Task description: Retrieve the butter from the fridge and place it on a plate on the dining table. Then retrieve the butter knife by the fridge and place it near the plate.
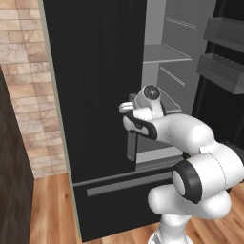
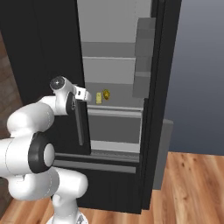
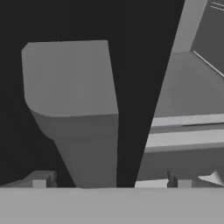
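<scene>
The arm reaches forward from the base, its gripper [image 2: 83, 94] level with the top of the grey bar handle [image 2: 80, 122] on the fridge's [image 1: 95, 95] shut left door. In the hand view the two fingertips [image 3: 41, 179] stand wide apart, one on each side of the handle's rounded end [image 3: 72, 87]; no contact is visible and nothing is held. The right door [image 2: 159, 87] is swung open, its inner bins facing the grey interior. Farther in, on a middle shelf [image 2: 116, 107], the butter [image 2: 99, 98] lies just beside a darker golden-brown lump [image 2: 106, 94]. Below runs the lower drawer [image 1: 124, 186]. Wood floor [image 2: 188, 183] lies underneath, with a brick wall [image 1: 33, 86] to the left.
</scene>
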Tool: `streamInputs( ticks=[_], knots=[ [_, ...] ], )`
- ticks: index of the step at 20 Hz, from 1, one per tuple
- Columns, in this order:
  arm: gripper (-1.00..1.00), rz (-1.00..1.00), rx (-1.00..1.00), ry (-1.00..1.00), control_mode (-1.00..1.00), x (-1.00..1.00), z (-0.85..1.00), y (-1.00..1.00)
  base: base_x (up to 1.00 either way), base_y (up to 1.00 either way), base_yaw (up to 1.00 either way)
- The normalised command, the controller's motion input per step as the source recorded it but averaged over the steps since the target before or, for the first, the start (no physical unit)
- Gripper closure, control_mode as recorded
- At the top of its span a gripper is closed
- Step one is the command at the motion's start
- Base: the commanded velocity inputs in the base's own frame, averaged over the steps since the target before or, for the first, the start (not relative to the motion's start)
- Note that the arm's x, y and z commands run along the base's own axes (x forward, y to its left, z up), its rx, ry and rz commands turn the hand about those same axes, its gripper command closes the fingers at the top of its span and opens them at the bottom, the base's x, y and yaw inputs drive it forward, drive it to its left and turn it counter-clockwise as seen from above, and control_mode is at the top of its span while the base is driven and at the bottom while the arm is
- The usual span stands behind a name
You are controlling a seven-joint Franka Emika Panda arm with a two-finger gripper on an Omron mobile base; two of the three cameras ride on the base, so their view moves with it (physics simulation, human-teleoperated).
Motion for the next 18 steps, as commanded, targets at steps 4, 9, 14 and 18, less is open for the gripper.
streamInputs(
  ticks=[4,9,14,18],
  knots=[
    [-1.0,0.0,-0.01,0.0,-1.0,0.44,0.0,0.16,0.0,0.0,0.0],
    [-1.0,0.0,-0.01,0.0,-1.0,0.48,0.0,0.12,0.0,0.0,0.0],
    [1.0,0.0,0.0,0.0,-1.0,0.46,0.0,0.08,0.0,0.0,0.0],
    [1.0,0.0,0.0,0.0,-1.0,0.12,0.0,0.01,0.0,0.0,0.0]
  ],
)
